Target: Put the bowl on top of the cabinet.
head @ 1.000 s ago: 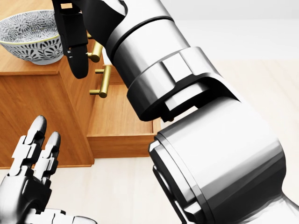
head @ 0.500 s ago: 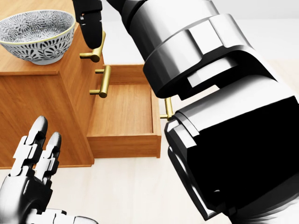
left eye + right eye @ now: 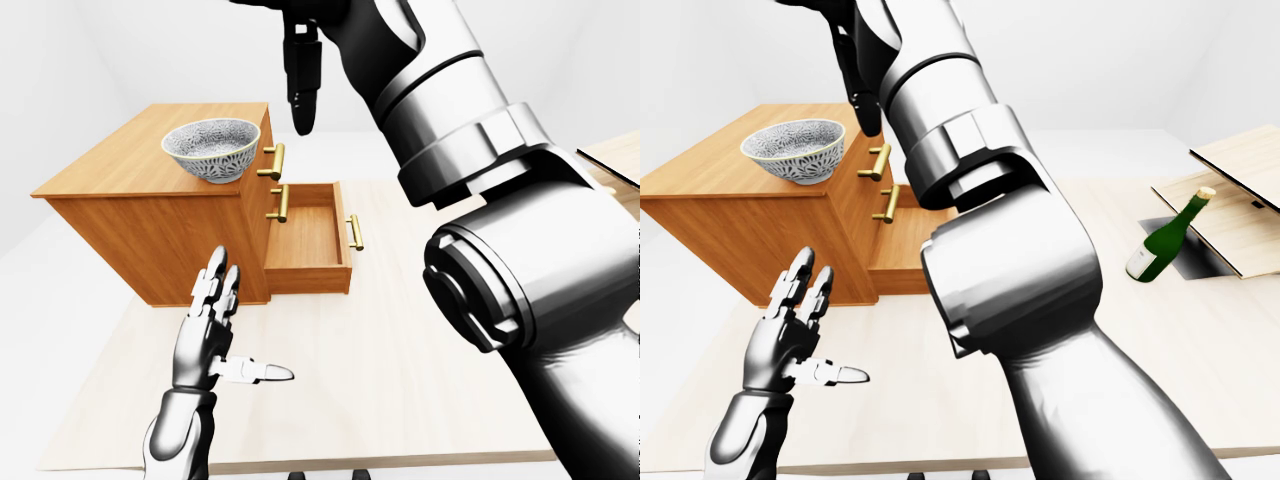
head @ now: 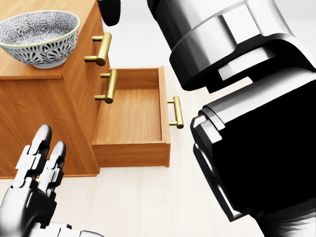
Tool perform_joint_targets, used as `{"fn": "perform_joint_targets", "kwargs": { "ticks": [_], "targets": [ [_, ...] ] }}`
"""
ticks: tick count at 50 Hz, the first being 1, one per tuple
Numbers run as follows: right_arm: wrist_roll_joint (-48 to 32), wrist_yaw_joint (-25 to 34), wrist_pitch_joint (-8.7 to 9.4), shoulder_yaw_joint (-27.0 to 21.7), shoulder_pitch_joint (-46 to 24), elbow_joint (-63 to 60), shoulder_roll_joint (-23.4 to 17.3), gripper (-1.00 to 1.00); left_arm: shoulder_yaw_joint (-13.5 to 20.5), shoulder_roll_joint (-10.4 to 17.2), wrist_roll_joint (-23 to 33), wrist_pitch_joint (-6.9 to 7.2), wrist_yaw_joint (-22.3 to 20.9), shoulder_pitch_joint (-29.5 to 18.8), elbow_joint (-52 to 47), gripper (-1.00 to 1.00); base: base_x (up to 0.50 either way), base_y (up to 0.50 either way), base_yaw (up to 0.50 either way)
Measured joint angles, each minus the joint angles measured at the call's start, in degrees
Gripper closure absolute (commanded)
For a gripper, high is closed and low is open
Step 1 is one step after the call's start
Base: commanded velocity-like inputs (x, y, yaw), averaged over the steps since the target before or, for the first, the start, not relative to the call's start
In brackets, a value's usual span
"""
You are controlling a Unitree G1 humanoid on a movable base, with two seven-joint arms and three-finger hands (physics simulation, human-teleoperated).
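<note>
The blue-and-white patterned ceramic bowl with a thin gilt rim (image 3: 210,150) sits upright on the top of the orange-brown wooden cabinet (image 3: 110,165). In the left-eye view it is close to the top's right edge, above the brass-handled drawers. Judged from that, the placing looks done, and no hand touches the bowl.

If you must shift it, treat it as stiff, glazed and probably slick, with some weight, and liable to chip against the wood. Take it by the rim, one finger inside and the others against the outer wall, or cup it low under its narrow foot. Lift it rather than slide it towards the edge.

Your left hand (image 3: 205,340) is low over the pale wooden surface (image 3: 400,380), near the cabinet's lower side, fingers apart and empty. Your right hand (image 3: 302,70) hangs high at the top of the view, over the drawer side and to the right of the bowl. It carries nothing, but whether its dark fingers are apart or together you cannot tell. The lower drawer (image 4: 131,116) stands pulled out.
</note>
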Motion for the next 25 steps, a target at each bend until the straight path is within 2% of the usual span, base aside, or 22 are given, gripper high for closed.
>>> {"fn": "perform_joint_targets", "kwargs": {
  "ticks": [6,25],
  "targets": [
    [0.41,-2.27,1.57,1.12,0.53,-0.47,-0.19,-1.00,-0.18,0.00,0.11,-0.18,0.02,0.18,-0.02,-1.00,0.00,0.00,0.00],
    [0.19,-6.13,8.60,5.10,2.06,-2.31,0.96,-1.00,-0.37,0.03,0.07,-0.45,-0.01,0.58,-0.16,-1.00,0.00,0.00,0.00]
  ]
}}
